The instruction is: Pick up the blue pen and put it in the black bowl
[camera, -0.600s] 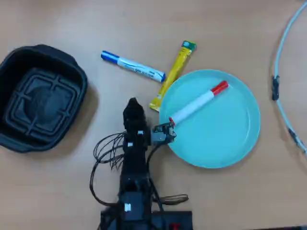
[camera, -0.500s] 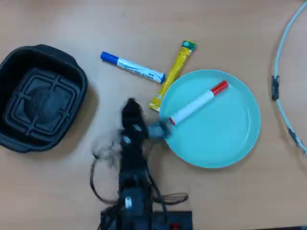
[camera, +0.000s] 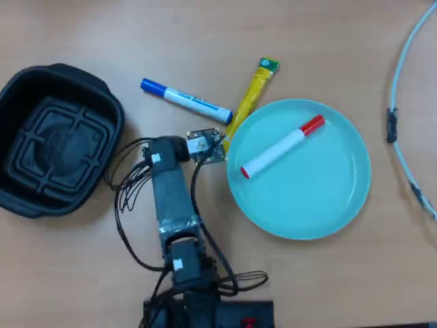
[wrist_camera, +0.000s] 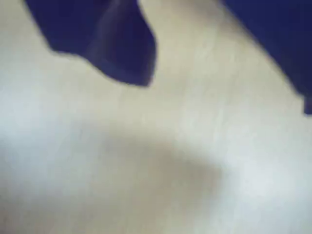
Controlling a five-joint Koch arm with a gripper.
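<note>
1. Blue pen (camera: 186, 100): slim white barrel, blue cap at left end; flat on the table (camera: 328, 41), between black bowl (camera: 57, 138) and teal plate (camera: 300, 169).
2. Gripper (camera: 167, 147): just below the pen; jaws part open.

The tan wooden table (camera: 321, 41) carries the black bowl (camera: 13, 102), blue pen (camera: 186, 100), yellow sachet (camera: 250, 98) and teal plate (camera: 321, 198).

A light brown wooden tabletop (camera: 82, 273) fills the overhead view — smooth, evenly lit, with soft shadows beside whatever stands on it. In the wrist view the same pale surface (wrist_camera: 161, 165) shows blurred — a broad dim shadow crosses it.
</note>
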